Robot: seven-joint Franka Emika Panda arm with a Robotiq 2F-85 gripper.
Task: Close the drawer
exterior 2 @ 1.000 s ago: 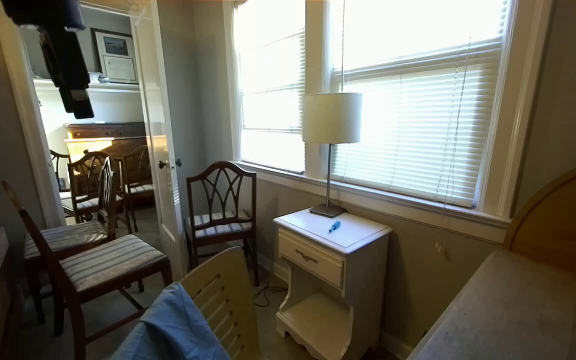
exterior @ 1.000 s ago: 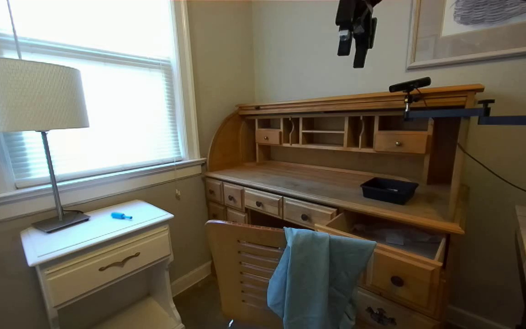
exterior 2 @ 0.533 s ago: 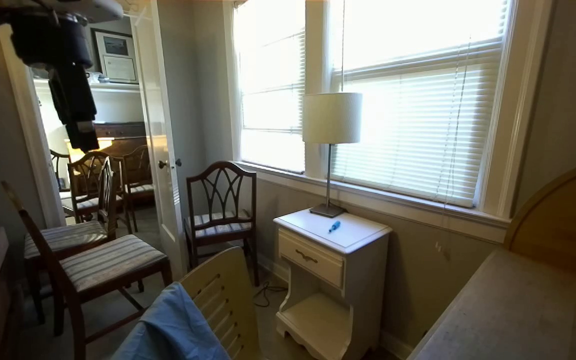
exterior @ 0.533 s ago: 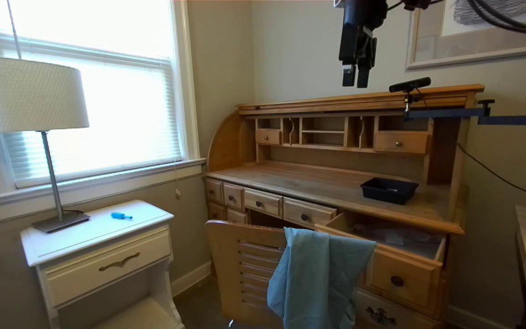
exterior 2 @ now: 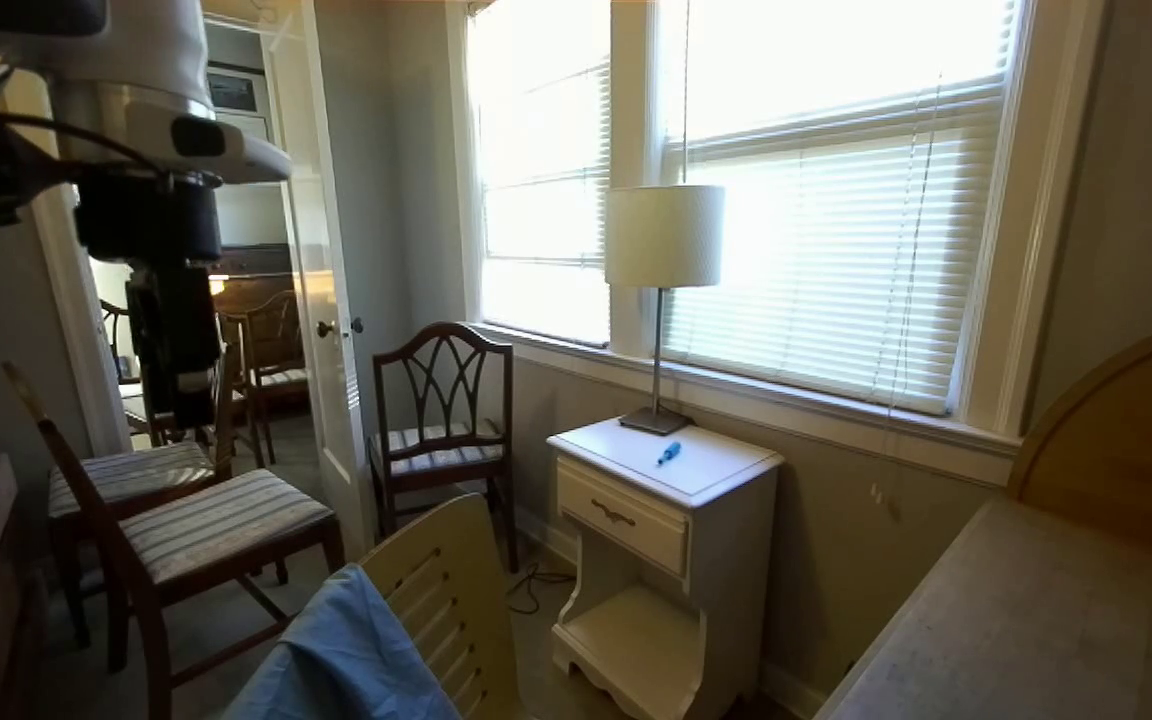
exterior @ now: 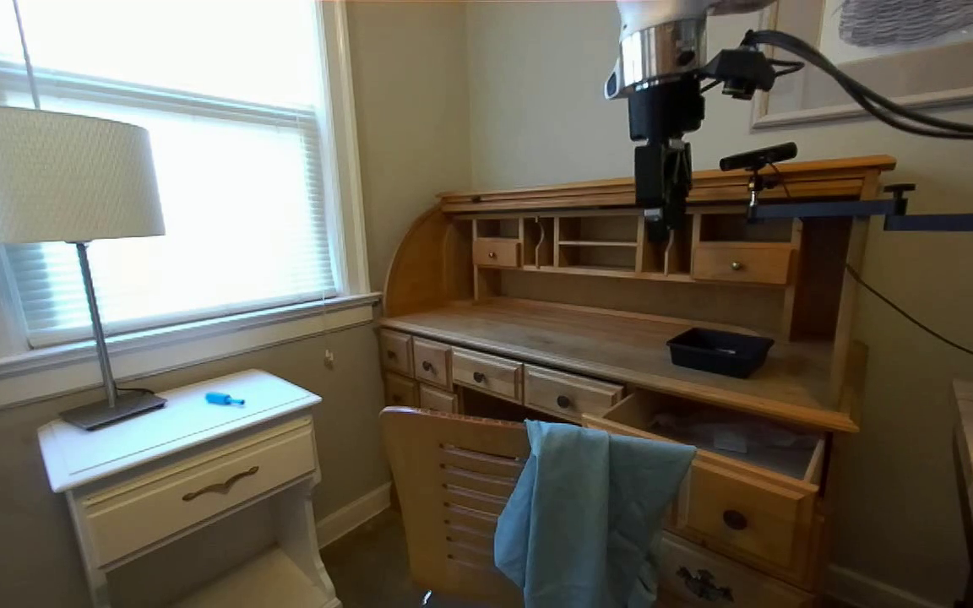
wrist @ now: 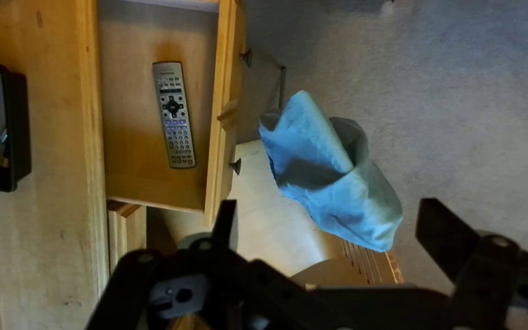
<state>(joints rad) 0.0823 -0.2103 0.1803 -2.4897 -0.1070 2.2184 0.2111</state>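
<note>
The drawer (exterior: 774, 494) is honey-oak and stands pulled out at the right end of the roll-top desk, in an exterior view. Its front has dark round knobs; the light blue cloth (exterior: 592, 507) on the chair hides part of it. In the wrist view the open drawer (wrist: 220, 119) lies at upper left, with a grey remote (wrist: 174, 114) inside. My gripper (exterior: 662, 230) points down, high above the drawer and chair. In the wrist view my gripper (wrist: 328, 215) has its fingers wide apart with nothing between them. It also shows in an exterior view (exterior 2: 194, 400), where the drawer is out of view.
The wooden chair (exterior: 461, 507) with the cloth stands close before the drawer. A black tray (exterior: 720, 350) sits on the desktop (exterior: 537, 325). A camera on a bar (exterior: 824, 209) juts in at the right. A white nightstand (exterior: 199, 481) with a lamp stands at the left.
My gripper has come down steadily from the top of both exterior views. More of the arm and wrist now shows. The drawer, chair and cloth have not moved.
</note>
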